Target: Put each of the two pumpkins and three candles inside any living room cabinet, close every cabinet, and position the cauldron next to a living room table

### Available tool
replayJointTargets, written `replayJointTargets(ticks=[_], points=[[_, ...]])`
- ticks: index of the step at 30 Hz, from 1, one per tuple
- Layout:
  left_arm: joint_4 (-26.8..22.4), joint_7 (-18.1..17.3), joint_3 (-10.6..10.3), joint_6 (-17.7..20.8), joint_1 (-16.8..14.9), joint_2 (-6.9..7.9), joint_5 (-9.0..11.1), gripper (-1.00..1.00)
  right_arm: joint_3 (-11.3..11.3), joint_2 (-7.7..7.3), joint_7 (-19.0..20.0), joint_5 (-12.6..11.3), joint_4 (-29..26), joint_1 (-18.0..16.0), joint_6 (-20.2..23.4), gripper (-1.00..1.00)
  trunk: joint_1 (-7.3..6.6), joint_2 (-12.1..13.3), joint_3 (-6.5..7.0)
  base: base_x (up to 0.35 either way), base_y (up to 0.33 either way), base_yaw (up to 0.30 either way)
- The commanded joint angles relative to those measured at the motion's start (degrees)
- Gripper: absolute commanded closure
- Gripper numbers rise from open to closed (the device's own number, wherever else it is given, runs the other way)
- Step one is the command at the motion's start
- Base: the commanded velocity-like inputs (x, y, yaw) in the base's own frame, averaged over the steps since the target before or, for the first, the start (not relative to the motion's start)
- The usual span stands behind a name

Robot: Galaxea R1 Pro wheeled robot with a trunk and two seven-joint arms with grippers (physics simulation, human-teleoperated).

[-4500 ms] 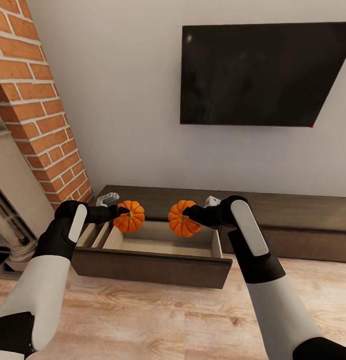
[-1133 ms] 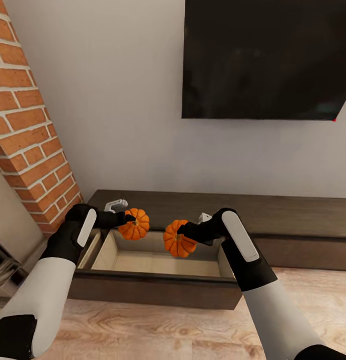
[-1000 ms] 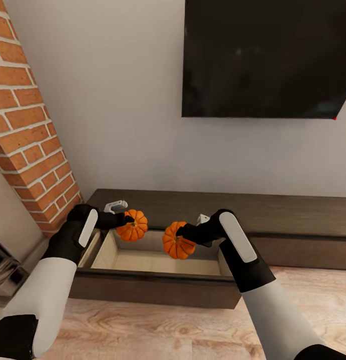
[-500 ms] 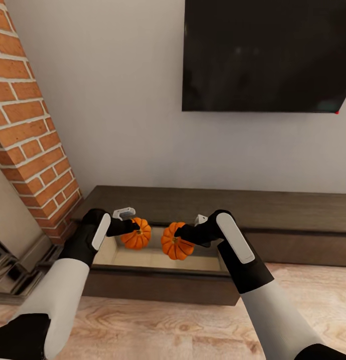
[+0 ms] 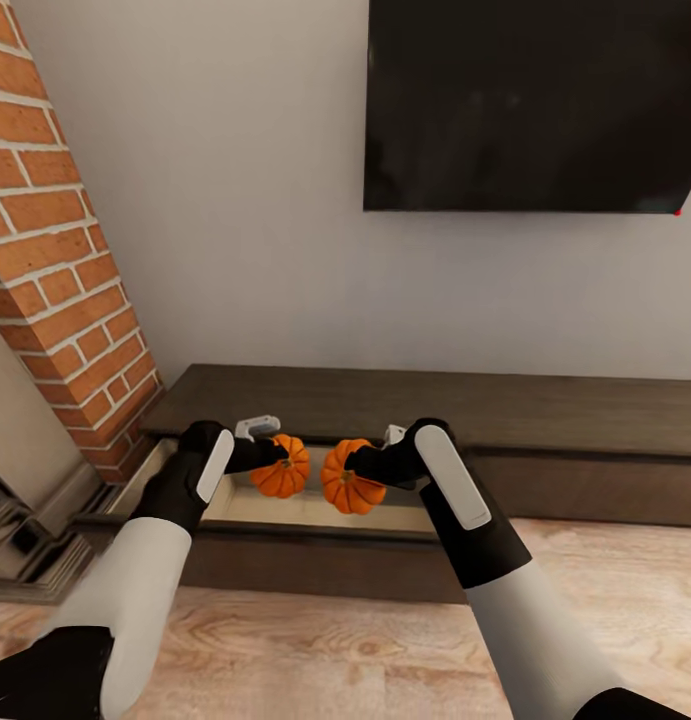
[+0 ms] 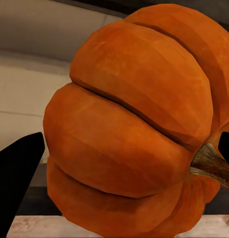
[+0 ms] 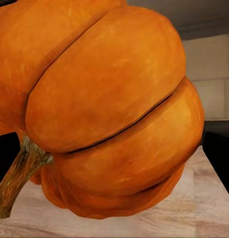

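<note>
Two pumpkins: both held in the air over the open drawer, close side by side but apart.
Left pumpkin: orange, ribbed, clamped in the left gripper; it hangs above the drawer's middle. In the left wrist view the left pumpkin sits between the dark fingers, its brown stem pointing sideways.
Right pumpkin: clamped in the right gripper, above the drawer's right part, its stem turned toward the gripper. In the right wrist view the right pumpkin is seen close up, with pale drawer wood behind it and floor planks below it.
Drawer: pulled out from the cabinet's left end, pale wood inside, dark front toward the robot; the parts of its floor that show are bare.
Cabinet: long, low, dark brown, against the wall; the front to the right of the drawer is shut flush.
Screen: black, flat, on the wall above the cabinet.
Brick column: left of the cabinet, touching or just beside its end.
Floor: light wood planks, in front of the drawer.
Arms: both reach forward from the lower edge of the head view, white forearms and black wrists, one to each side of the drawer.
</note>
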Motion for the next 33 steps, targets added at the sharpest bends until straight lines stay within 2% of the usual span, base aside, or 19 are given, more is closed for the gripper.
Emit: replayJointTargets(ticks=[1, 10, 17, 24, 33], points=[[0.0, 0.1, 0.0, -0.3, 0.0, -0.11, -0.1, 1.00, 0.0, 0.14, 0.0, 0.3, 0.0, 0.0, -0.1, 1.00, 0.22, -0.4, -0.18, 0.000, 0.000, 0.000], [0.7, 0.3, 0.0, -2.7, 0.0, -0.39, -0.1, 1.00, 1.0, 0.22, 0.2, 0.8, 0.0, 0.0, -2.8, 1.00, 2.20, -4.0, -1.80, 0.000, 0.000, 0.000], [2.2, 0.3, 0.0, -4.4, 0.0, -0.64, -0.1, 1.00, 1.3, -0.12, 0.2, 1.0, -0.3, 0.0, -3.8, 1.00, 2.20, -4.0, -1.80, 0.000, 0.000, 0.000], [2.4, 1.0, 0.0, -4.6, 0.0, -0.66, -0.2, 1.00, 1.3, -0.28, 0.2, 4.0, -0.2, 0.0, -4.1, 1.00, 2.20, -4.0, -1.80, 0.101, 0.016, 0.000], [2.5, 2.5, 0.0, -4.7, 0.0, -0.66, -0.1, 1.00, 1.4, -0.37, 0.3, 4.4, 0.3, 0.0, -5.1, 1.00, 2.20, -4.0, -1.80, 0.042, 0.002, 0.000]])
